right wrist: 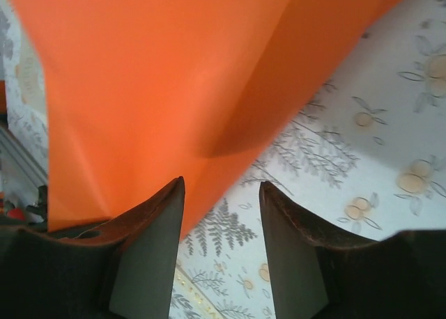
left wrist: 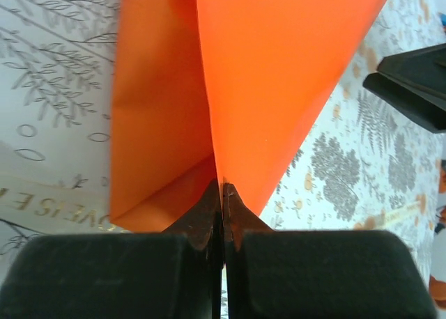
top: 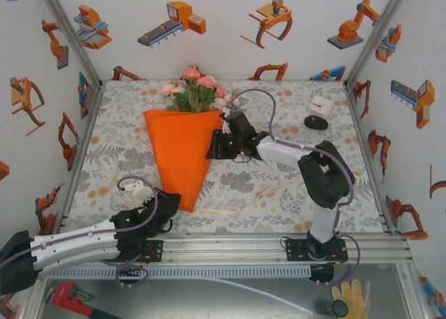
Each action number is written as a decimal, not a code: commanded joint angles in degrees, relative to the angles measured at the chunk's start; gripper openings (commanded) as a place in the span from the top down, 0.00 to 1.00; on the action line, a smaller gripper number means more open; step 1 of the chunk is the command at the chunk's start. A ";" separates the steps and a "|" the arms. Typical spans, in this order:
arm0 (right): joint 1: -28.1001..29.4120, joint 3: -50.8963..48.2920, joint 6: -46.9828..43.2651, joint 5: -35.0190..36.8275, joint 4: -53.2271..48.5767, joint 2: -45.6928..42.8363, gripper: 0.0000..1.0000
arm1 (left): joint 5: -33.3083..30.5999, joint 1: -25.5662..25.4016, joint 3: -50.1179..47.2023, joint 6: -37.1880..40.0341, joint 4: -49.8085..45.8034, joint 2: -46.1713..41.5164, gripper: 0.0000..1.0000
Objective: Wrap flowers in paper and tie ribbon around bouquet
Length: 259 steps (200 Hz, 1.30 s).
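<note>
Two steps made up this job, and by my reading I was near the end of the first, the wrapping, with the tying not yet begun. The paper (top: 181, 148) lay on the worktop (top: 293, 96) folded into a cone, its wide mouth toward the far wall. The flowers (top: 195, 89) stuck out of that mouth, pink and cream heads over green leaves. My left gripper (left wrist: 223, 190) sat at the cone's narrow near tip with its fingers pressed together. From its wrist camera the bottom of the fold ran right down into the closed tips, so I judged it was pinching the paper there. My right gripper (right wrist: 221, 187) was at the cone's right edge, up near the mouth, with its fingers apart. The orange flap lay over one finger and patterned cloth showed through the gap, so it gripped nothing. The ribbon (top: 275, 190) trailed loose across the near side of the worktop, from left of the cone past the tip and off toward the right arm, not around the cone at all. The next move, as I saw it, called for making the flap hold while one gripper went for the ribbon, then feeding that soft strip around the cone's waist. I could not tell whether the fold would stay put unaided.
</note>
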 commanded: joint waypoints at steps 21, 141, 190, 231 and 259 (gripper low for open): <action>3.95 6.43 0.82 -1.47 -0.35 4.46 0.55 | 2.37 4.21 -2.04 -1.81 -6.20 -3.70 0.93; 5.44 10.80 4.35 4.05 -1.09 13.93 0.55 | 15.32 20.51 4.75 19.77 -15.99 -9.46 0.43; 5.32 11.18 3.77 4.55 -1.37 13.54 0.54 | 24.16 36.22 18.99 32.97 -24.94 -1.93 0.30; 5.39 11.49 4.10 3.82 -0.87 13.90 0.54 | 42.05 53.70 25.00 42.60 -15.65 12.40 0.19; 5.43 12.10 4.14 2.97 -0.88 14.38 0.54 | 63.42 62.23 25.78 45.56 -0.95 25.74 0.07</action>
